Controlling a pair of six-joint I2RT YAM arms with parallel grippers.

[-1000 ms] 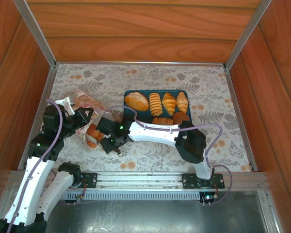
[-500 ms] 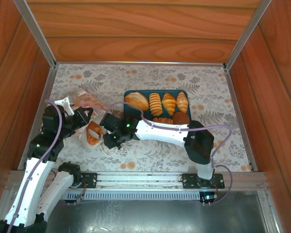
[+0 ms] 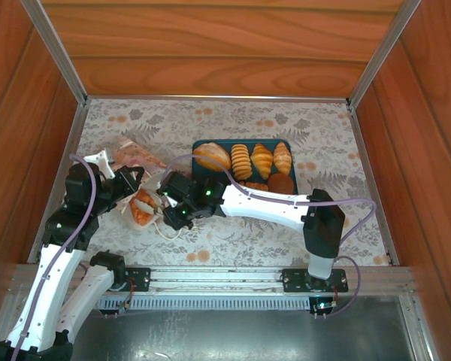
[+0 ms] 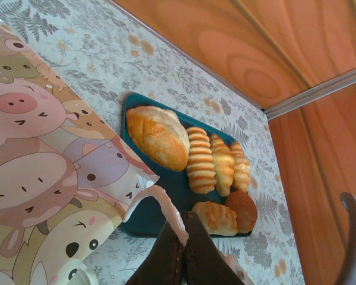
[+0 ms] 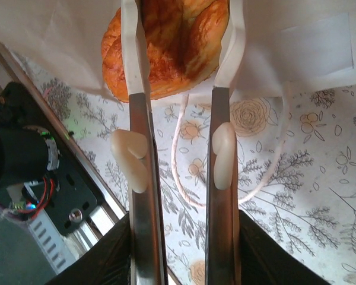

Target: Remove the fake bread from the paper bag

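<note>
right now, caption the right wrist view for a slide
Right end effector flanks a croissant poking out of the bag

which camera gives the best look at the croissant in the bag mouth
Right wrist view: the croissant sits close up, top centre, between the fingers of the right gripper at the mouth of the paper bag. Top external has it as a small orange patch. Left wrist view faces the bag's printed outside.
</note>
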